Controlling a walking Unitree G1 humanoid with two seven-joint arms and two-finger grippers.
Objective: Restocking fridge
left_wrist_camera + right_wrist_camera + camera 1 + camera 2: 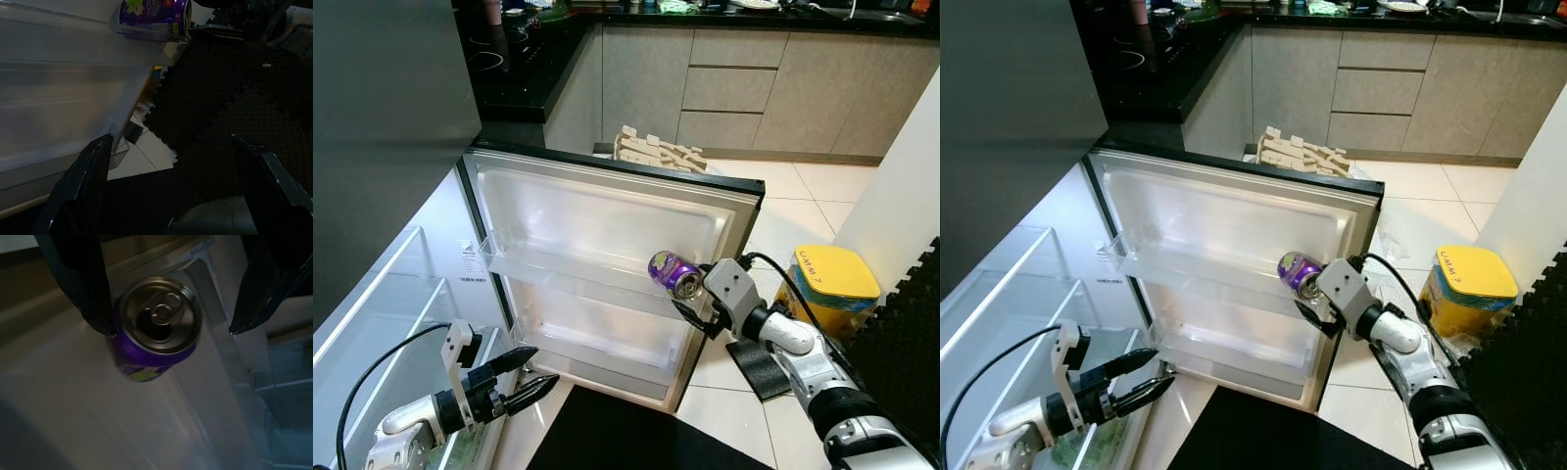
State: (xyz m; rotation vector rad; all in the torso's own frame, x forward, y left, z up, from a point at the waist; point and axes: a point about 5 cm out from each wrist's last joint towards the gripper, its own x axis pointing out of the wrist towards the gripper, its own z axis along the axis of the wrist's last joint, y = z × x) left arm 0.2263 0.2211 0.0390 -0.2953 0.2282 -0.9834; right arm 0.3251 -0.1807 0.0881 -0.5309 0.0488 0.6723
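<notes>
Placing step: right gripper (pixel 166 323) spread around purple can (pixel 674 273), one finger touching it, can apparently resting tilted in upper door shelf (pixel 558 266), next likely calls for backing out clear; left gripper (pixel 530 380) spread, idle low by fridge

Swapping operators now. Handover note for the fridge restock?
Right hand: open, fingers either side of the purple can; one finger looks to touch it, no grip.
Can: at the right end of the upper door shelf, tilted; whether it rests in the shelf is unclear.
Left hand: open, holding nothing, low by the fridge door.
Done: can brought to the shelf.
Left: confirm it sits, withdraw the right hand.
</notes>
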